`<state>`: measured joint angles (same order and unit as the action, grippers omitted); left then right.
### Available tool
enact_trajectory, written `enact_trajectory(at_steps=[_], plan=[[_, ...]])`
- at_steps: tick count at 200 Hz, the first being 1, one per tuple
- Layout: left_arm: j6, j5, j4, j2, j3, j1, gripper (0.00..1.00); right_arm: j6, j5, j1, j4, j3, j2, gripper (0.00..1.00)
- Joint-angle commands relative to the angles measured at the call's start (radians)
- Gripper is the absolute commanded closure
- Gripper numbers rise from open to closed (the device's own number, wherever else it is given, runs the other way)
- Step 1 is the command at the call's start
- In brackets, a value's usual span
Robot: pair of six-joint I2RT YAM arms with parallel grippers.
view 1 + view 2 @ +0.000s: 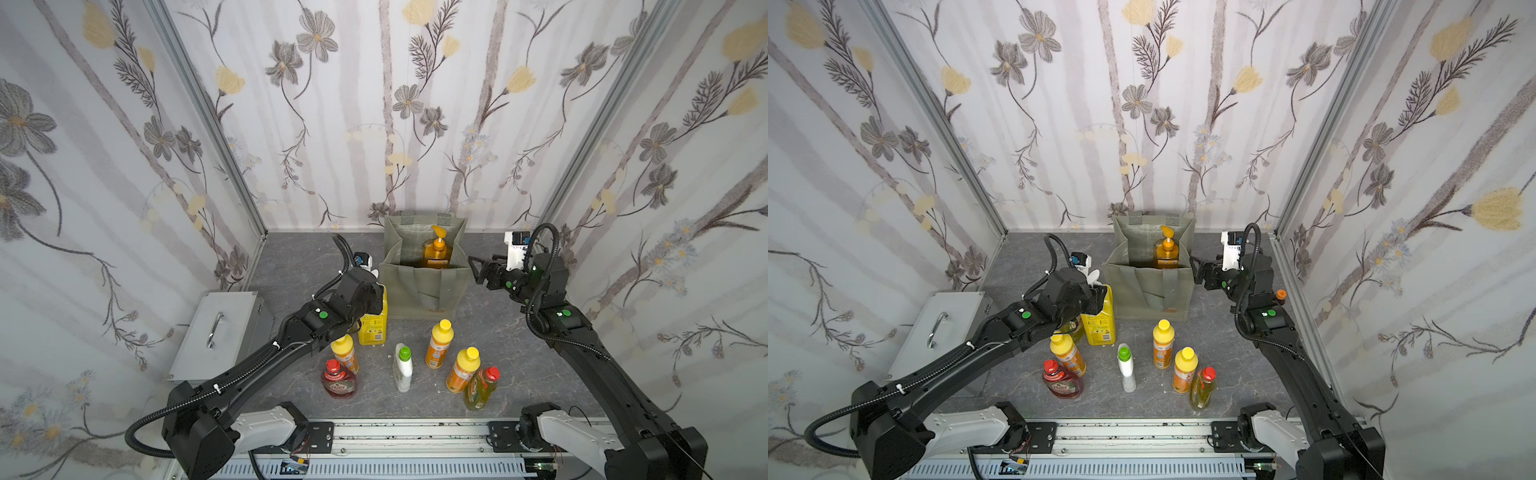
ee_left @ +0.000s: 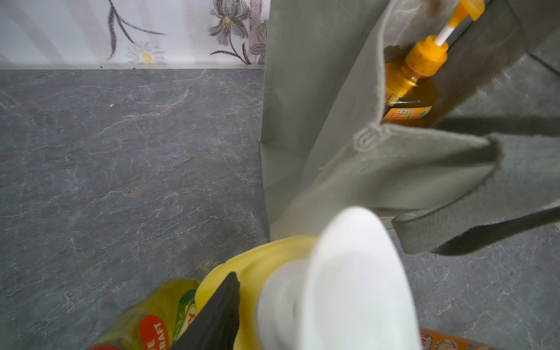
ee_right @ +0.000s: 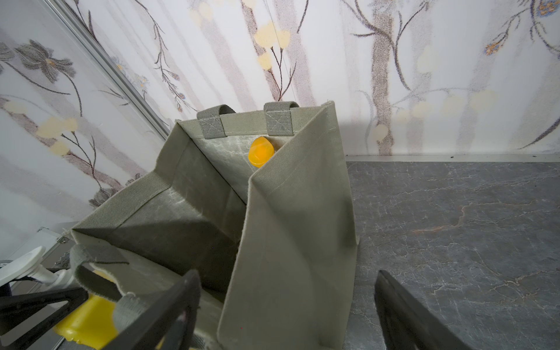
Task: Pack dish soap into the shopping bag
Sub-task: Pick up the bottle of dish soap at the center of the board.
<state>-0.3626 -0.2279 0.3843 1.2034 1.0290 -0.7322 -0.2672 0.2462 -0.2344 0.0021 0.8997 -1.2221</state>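
Grey marbled tabletop [image 1: 299, 257], shopping bag [image 1: 424, 291] at back, metal box [image 1: 220, 332] left, dish soap [image 1: 438, 345] upright

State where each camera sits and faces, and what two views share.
Top views: above the base, facing down over table and shopping bag; both arms show.
Left wrist: beside the bag, facing it past the yellow pump bottle; one left gripper finger shows.
Right wrist: at the bag's other side, looking in; the open right gripper's fingers show.
Shared: both wrist views show the orange pump bottle in the bag.
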Motion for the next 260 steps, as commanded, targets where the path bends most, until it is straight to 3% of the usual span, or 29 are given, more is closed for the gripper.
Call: enact_trajectory(at_steps=[1,71,88,100,119,136,159,175,186,208,228,260], plan=[[-0.021,0.043,0.037,-0.005,-0.012,-0.001,0.49,0.01,0.023,0.0,0.027,0.008,-0.005,0.11],[-0.021,0.042,0.006,0.008,-0.023,-0.001,0.45,0.01,0.025,0.0,0.025,0.01,-0.011,0.11],[-0.019,0.035,0.003,0.011,-0.021,-0.001,0.28,0.01,0.025,0.0,0.026,0.011,-0.013,0.11],[-0.018,0.036,0.002,0.012,-0.019,-0.001,0.23,0.01,0.026,0.001,0.026,0.011,-0.016,0.11],[-0.017,0.038,-0.003,0.01,-0.023,-0.001,0.24,0.01,0.026,0.001,0.024,0.013,-0.018,0.11],[-0.015,0.034,-0.006,0.009,-0.031,-0.001,0.34,0.01,0.026,0.001,0.025,0.013,-0.019,0.11],[-0.011,0.017,-0.009,0.003,-0.039,-0.001,0.39,0.01,0.027,0.0,0.025,0.013,-0.021,0.1],[-0.011,0.019,-0.001,-0.004,-0.036,-0.001,0.22,0.011,0.029,-0.001,0.025,0.013,-0.024,0.11],[-0.012,0.03,0.001,-0.015,-0.036,-0.002,0.01,0.011,0.029,-0.002,0.025,0.014,-0.025,0.11],[-0.003,0.042,-0.017,-0.046,-0.058,-0.004,0.0,0.011,0.031,-0.001,0.026,0.015,-0.028,0.1],[0.01,0.031,-0.029,-0.052,-0.076,-0.004,0.07,0.011,0.031,-0.001,0.026,0.015,-0.03,0.11],[0.017,0.03,-0.049,-0.057,-0.089,-0.004,0.04,0.011,0.031,-0.003,0.026,0.015,-0.031,0.1]])
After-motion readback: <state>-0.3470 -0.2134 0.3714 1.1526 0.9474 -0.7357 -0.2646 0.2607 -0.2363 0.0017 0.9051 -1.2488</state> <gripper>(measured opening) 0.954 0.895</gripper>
